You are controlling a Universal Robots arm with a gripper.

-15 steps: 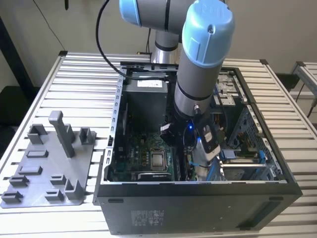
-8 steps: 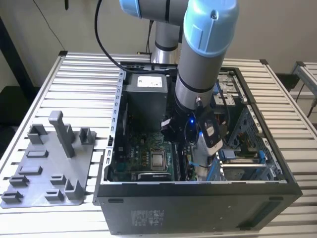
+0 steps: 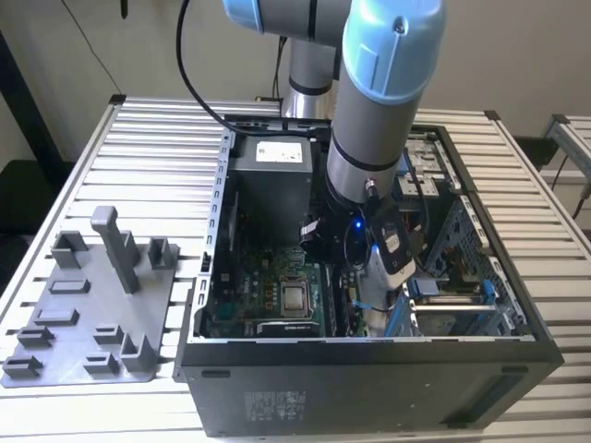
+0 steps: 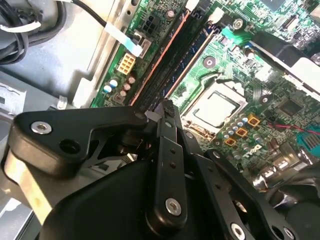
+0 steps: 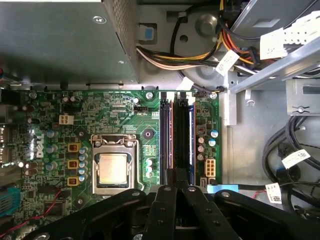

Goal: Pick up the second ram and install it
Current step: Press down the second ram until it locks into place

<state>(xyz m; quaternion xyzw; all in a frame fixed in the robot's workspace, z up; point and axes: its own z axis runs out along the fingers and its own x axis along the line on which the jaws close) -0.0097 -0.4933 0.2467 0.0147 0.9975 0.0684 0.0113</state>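
Arm (image 3: pixel 379 111) is reached down into the open computer case (image 3: pixel 369 388). The grey holder tray (image 3: pixel 83 314) on the exterior view's left is seen with no stick on it. In both wrist views the gripper (image 5: pixel 176 175) is placed over the near end of the memory slots (image 5: pixel 165 135), beside the processor (image 5: pixel 112 167) on the green motherboard (image 5: pixel 100 110). The fingers (image 4: pixel 167 150) are drawn almost together, with only a thin gap, and are judged to be clamped on the end of the second ram (image 5: pixel 182 135). The ram is seen as a long dark strip standing on edge along the slot line, and runs from the fingertips toward the power supply (image 3: pixel 277 166). Whether it is fully seated cannot be told. For a good insertion, the stick is best kept parallel to the slot and upright, with its notch matched. Pressure is best applied straight down and evenly, so that neither end is tilted and the neighbouring slot is not struck. The cables (image 5: pixel 200 45) at the far end are judged to be out of the way.
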